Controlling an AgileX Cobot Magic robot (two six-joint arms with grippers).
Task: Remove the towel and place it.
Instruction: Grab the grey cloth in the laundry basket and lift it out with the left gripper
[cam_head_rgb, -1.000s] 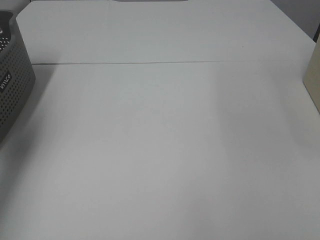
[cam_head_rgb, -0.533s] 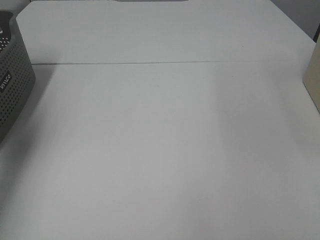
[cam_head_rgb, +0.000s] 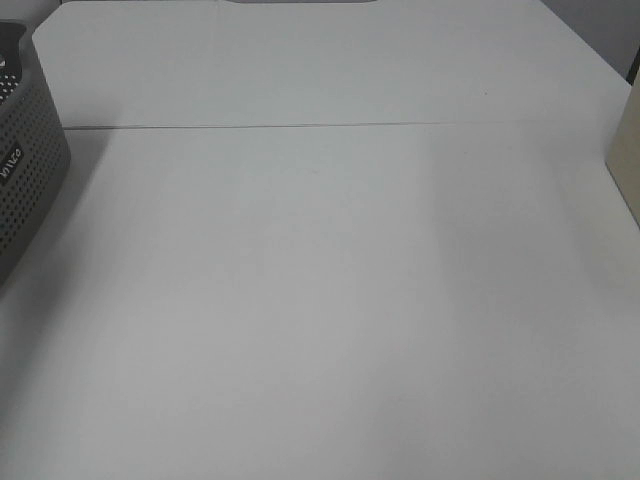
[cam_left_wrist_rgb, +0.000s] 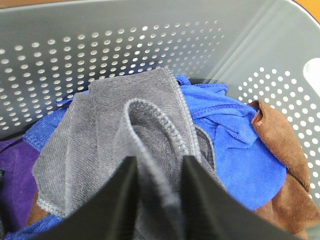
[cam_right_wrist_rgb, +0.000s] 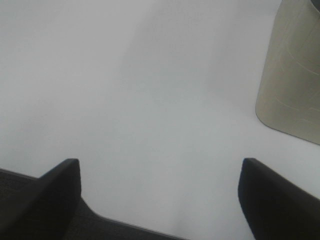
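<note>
Bright diffuse light, faint shadows on the table (cam_head_rgb: 330, 300); towel (cam_left_wrist_rgb: 100, 130) in focus.

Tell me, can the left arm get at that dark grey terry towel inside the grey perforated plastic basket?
Looks like yes: the dark grey terry towel lies uncovered on top in the grey perforated plastic basket, and the left gripper seems to have its jaws closed on a raised fold.

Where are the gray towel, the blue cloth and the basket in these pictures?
gray towel (cam_left_wrist_rgb: 95, 135), left wrist view, on its flat nap beside the raised fold.
blue cloth (cam_left_wrist_rgb: 235, 160), left wrist view, on its broad smooth middle.
basket (cam_left_wrist_rgb: 125, 45), left wrist view, on its perforated inner wall.
</note>
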